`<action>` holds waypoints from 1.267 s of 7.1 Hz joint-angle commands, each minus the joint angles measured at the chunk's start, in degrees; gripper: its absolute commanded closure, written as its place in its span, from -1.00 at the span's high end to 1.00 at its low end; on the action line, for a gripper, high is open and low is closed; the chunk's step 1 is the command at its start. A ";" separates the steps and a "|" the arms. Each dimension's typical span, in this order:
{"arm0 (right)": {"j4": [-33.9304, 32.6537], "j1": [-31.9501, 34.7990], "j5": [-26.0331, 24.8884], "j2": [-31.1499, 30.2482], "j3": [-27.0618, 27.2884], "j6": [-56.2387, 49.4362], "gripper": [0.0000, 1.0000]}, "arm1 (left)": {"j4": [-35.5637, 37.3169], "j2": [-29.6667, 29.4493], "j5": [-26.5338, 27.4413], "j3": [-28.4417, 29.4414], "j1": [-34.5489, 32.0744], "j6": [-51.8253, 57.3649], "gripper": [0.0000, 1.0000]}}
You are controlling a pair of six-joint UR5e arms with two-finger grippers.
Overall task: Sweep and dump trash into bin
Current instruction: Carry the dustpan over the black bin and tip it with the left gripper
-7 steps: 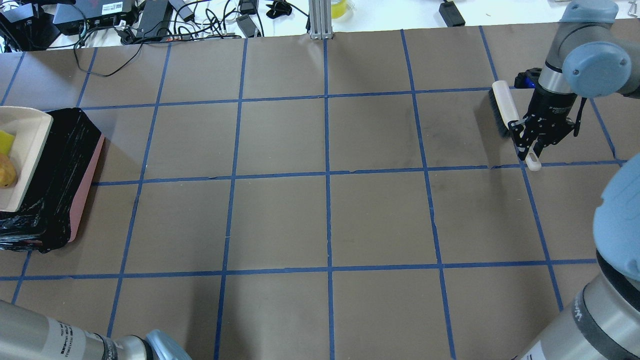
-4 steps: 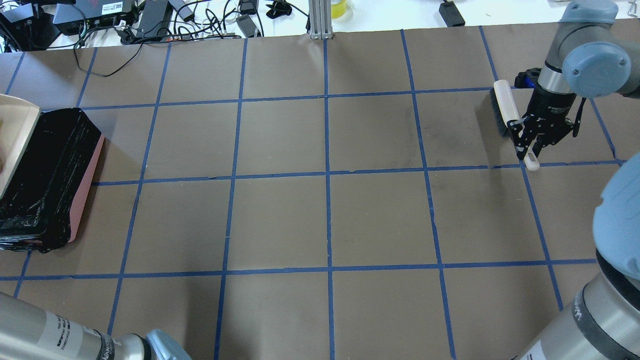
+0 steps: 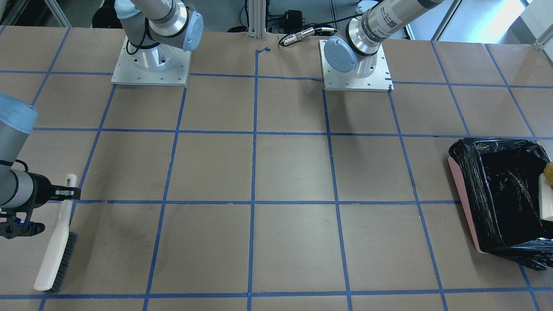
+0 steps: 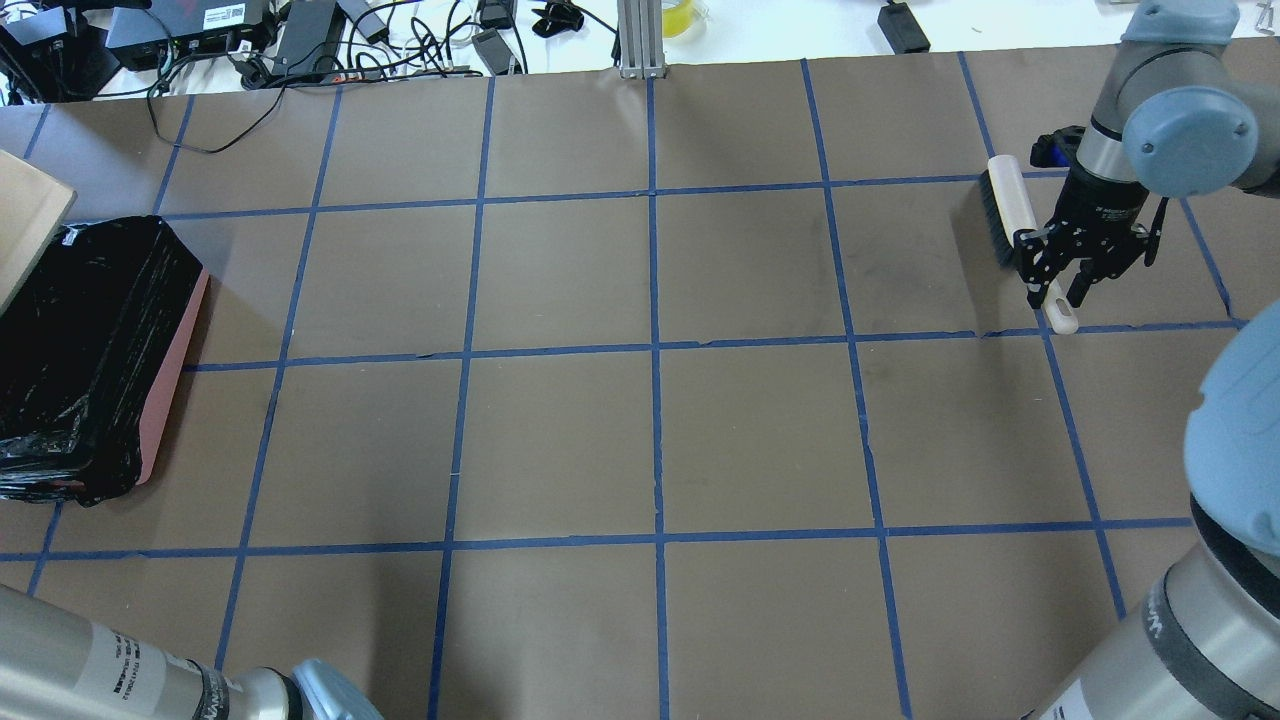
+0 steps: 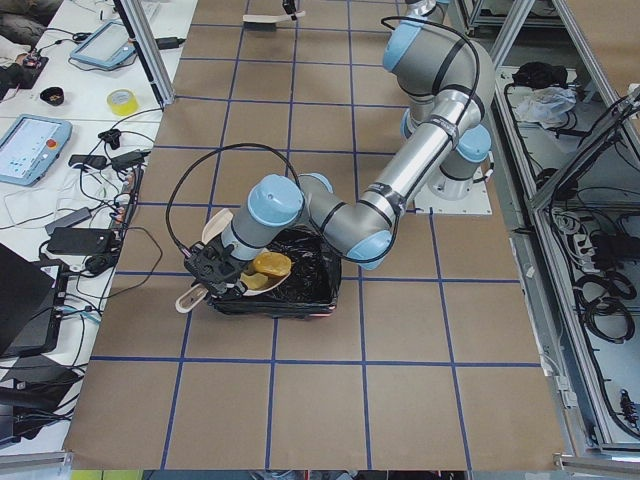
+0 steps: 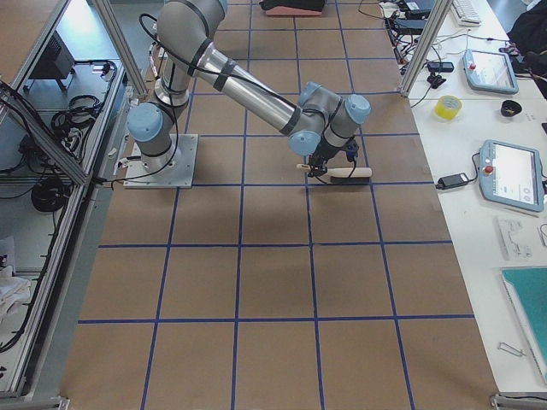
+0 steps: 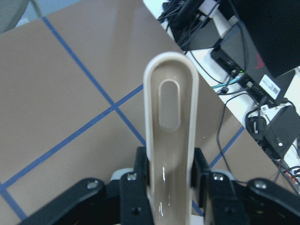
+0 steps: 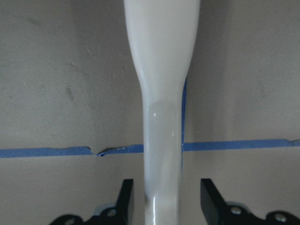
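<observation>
The bin, pinkish-red with a black bag, stands at the table's left end, also seen as the bin and the bin. My left gripper is shut on the beige dustpan's handle. It holds the dustpan tilted steeply over the bin. An amber piece of trash sits at the pan's lip above the bag, also visible as the amber piece. A yellow piece of trash is beside it in the pan. My right gripper straddles the brush handle, its fingers open and clear of it. The brush lies on the table.
Cables, power bricks and a tape roll lie on the white bench beyond the table's far edge. The brown paper surface with its blue tape grid stretches between bin and brush. Both arm bases stand at the robot's side.
The dustpan has tipped up steeply and swung left, so its inside and the trash have left the overhead view. The right gripper and brush have shifted slightly toward the far edge.
</observation>
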 commanded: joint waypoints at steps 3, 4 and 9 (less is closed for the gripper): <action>-1.38 0.09 0.01 -1.25 -1.06 0.26 0.99 | 13.76 0.86 -14.42 -5.00 0.03 5.31 -1.00; -1.47 0.09 0.18 -3.70 -2.54 0.09 1.00 | 17.80 1.04 -16.64 -5.36 0.03 8.02 -1.00; 5.81 2.27 2.56 -18.20 -13.10 0.26 1.00 | 25.75 3.05 -20.97 -8.71 -0.06 10.42 -1.00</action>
